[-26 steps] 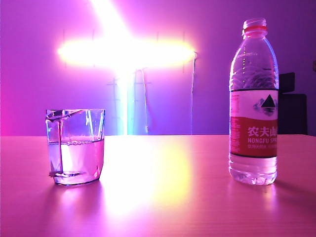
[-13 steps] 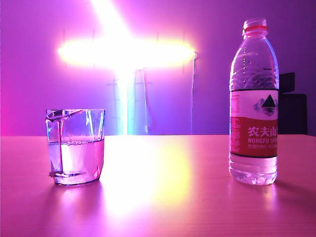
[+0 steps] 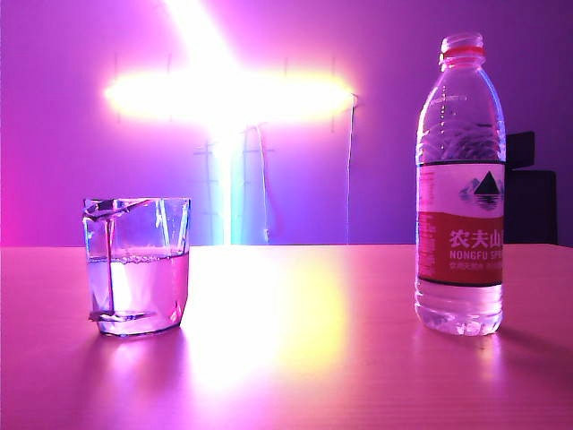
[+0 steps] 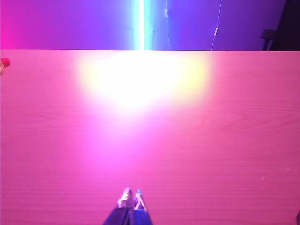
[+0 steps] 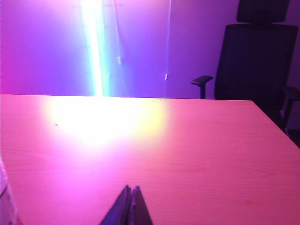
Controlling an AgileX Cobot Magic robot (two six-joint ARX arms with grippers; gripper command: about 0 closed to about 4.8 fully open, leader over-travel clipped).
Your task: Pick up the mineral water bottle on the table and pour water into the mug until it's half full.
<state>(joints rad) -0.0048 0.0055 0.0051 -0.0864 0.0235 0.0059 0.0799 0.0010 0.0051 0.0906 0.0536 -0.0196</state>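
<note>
The mineral water bottle [image 3: 459,188] stands upright on the right of the table [image 3: 295,358], red ring at its neck, no cap on it that I can make out. The mug [image 3: 137,265], a faceted clear glass, stands on the left with water [image 3: 139,287] up to about half its height. Neither gripper shows in the exterior view. In the left wrist view my left gripper [image 4: 131,193] is shut and empty over bare table. In the right wrist view my right gripper [image 5: 131,188] is shut and empty; a sliver of the bottle [image 5: 7,201] shows at the frame edge beside it.
A black office chair [image 5: 260,61] stands behind the table's far right corner. A bright strip light [image 3: 228,94] glares on the back wall and reflects off the tabletop. A small red object [image 4: 4,62] lies near the table's far edge in the left wrist view.
</note>
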